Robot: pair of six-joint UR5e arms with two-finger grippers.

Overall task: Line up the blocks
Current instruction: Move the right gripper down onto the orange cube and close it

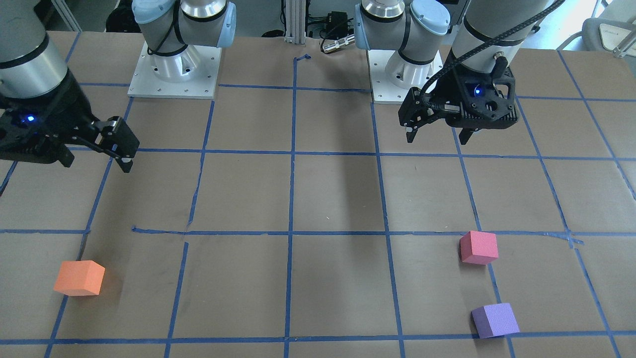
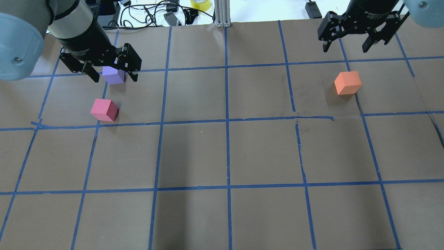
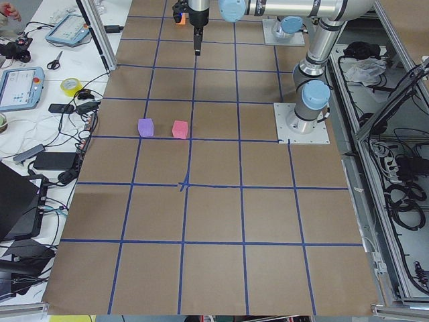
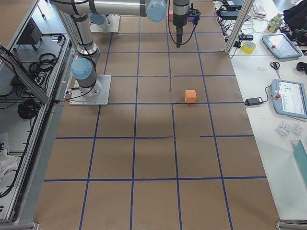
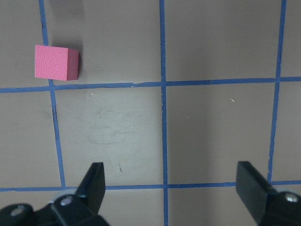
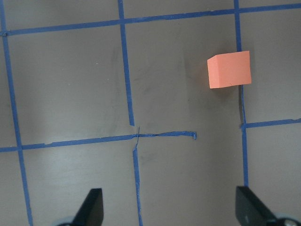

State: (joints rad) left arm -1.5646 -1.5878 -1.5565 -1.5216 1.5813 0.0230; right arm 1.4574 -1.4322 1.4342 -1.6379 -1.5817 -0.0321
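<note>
Your left arm (image 2: 78, 33) sat closest to the overhead camera. The left gripper (image 1: 438, 135) hung above the table with its fingers spread wide, holding nothing. The right gripper (image 2: 345, 47) was the same deal: splayed, empty, hovering.

The left one was clearly nearer two of the blocks. In its wrist view the pinkish-red block (image 5: 56, 62) lay ahead of the fingers and off to one side, faces roughly square to them. The purple block (image 1: 495, 320) sat just beyond it, farther from the robot. The orange block (image 6: 229, 69) was well apart on the right side, ahead of the right gripper.

They're cubes, so no long axis to fuss over. I saw only flat blue tape lines (image 2: 226, 121) in between, nothing blocking.
</note>
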